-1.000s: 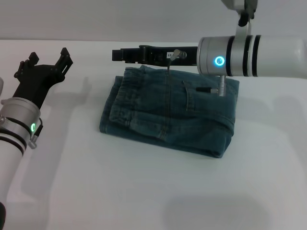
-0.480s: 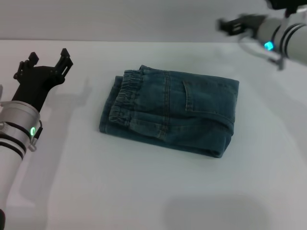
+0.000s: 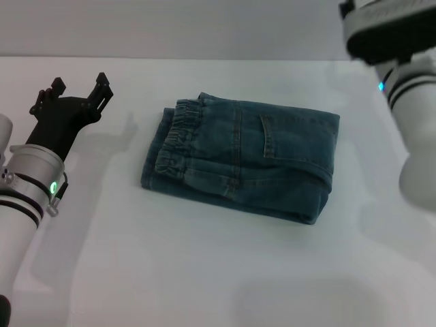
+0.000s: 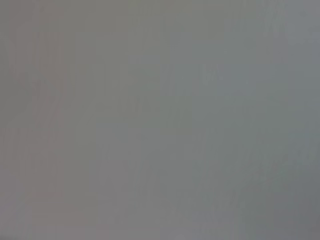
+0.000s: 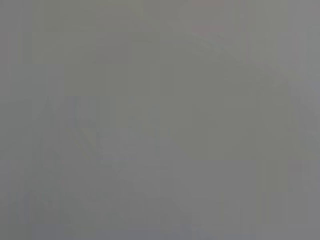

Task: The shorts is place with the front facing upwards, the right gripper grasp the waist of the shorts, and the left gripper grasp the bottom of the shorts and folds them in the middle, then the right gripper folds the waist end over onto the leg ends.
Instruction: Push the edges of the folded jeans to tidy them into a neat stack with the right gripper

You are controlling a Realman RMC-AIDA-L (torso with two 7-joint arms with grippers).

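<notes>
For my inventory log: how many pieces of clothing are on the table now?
1. A single pair of folded denim shorts lies near the middle of the white table, between the two arms. The fold might hide something underneath, but nothing else shows.

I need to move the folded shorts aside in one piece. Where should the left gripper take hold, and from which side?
Probably the gathered waistband edge of the shorts, approached from the robot's left. That edge faces the left gripper, which sits open on that side, and the stacked layers end there, so one pinch could catch them all. The right arm is pulled away at the far right.
</notes>
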